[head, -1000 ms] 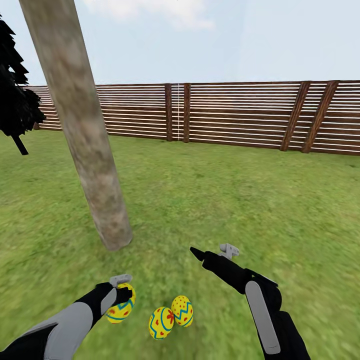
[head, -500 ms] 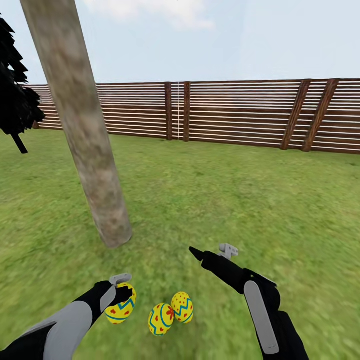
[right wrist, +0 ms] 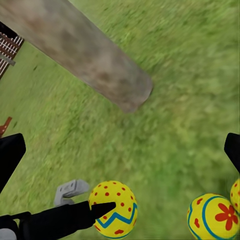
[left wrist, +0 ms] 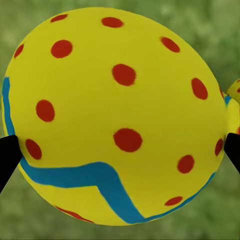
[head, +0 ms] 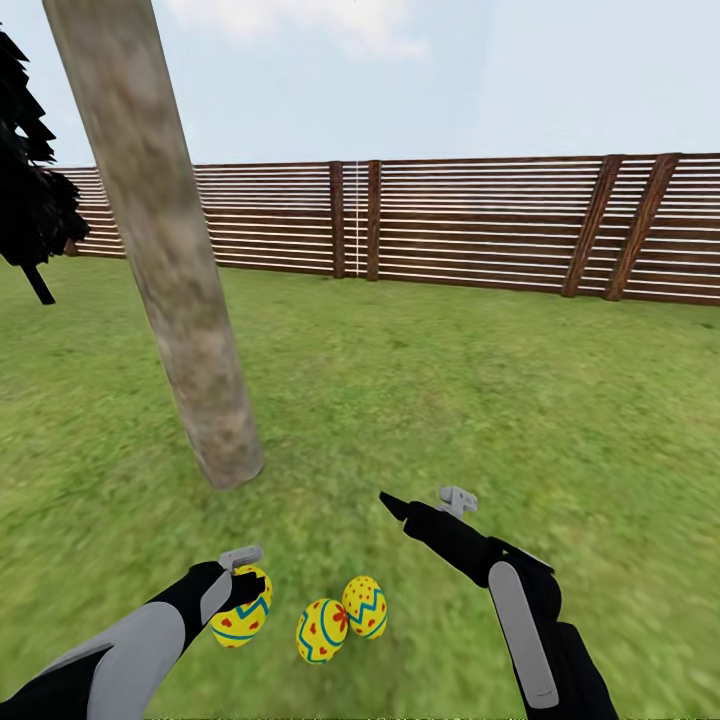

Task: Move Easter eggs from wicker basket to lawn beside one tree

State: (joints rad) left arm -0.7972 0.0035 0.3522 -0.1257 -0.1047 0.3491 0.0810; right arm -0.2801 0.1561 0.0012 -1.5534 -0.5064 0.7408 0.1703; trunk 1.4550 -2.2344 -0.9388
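Observation:
Three yellow Easter eggs with blue zigzags and red marks are low on the lawn [head: 500,400], just in front of the tree [head: 190,300] with its pale bare trunk. My left gripper [head: 246,592] is shut on the left egg [head: 238,620]; in the left wrist view that egg [left wrist: 120,100] sits between the black fingertips [left wrist: 6,160]. The middle egg [head: 322,630] and the right egg [head: 365,607] lie side by side on the grass. My right gripper [head: 400,508] hovers open above and to the right of them, holding nothing. The wicker basket is out of view.
A brown slatted fence [head: 480,225] closes the garden at the back. A dark-leaved tree [head: 30,200] stands at the far left. The tree's base [right wrist: 130,95] meets the grass just beyond the eggs [right wrist: 215,217]. Grass stretches to the right.
The egg in my left gripper has turned a little, showing more red dots. The head view has drifted slightly; the right arm stays put, but the two lying eggs sit slightly higher in view.

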